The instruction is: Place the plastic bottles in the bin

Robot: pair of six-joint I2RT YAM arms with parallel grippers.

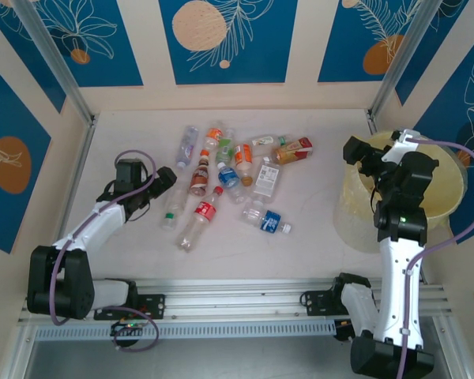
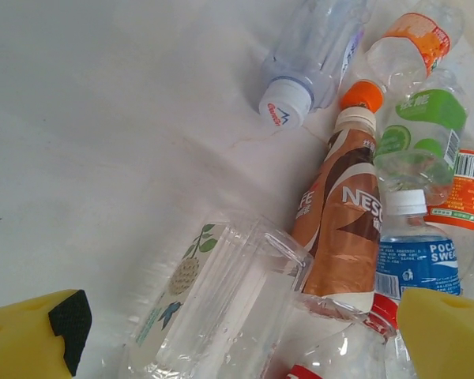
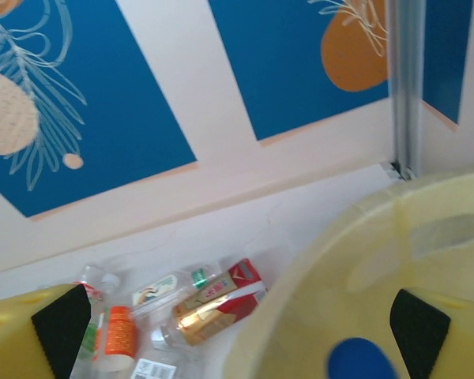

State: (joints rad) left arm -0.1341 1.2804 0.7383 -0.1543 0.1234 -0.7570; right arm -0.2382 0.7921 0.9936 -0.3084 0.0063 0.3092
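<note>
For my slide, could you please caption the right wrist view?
Open end effector over the yellow bin; bottles lie on table beyond.

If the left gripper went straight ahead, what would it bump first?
Most likely the clear bottle with the leafy label, right ahead of the open left gripper; the brown bottle lies just beyond. Depth is unclear.

Left wrist view, legible print noted.
- Brown-sleeved bottle point(image 2: 340, 229): white letters "NES", cut off at the sleeve's edge; "FE" further left on the sleeve.
- Blue-labelled bottle point(image 2: 415, 267): "POCA" over "SWEA", both cut off at the right. The small print beneath is too fine to read.
- Green-labelled bottle point(image 2: 423, 118): white characters, not legible.
- Orange-labelled bottle point(image 2: 460, 189): barcode, digits unreadable.
- White cap point(image 2: 284, 103): red-and-blue logo, wording blurred.

Overhead view: labels too small to read.
</note>
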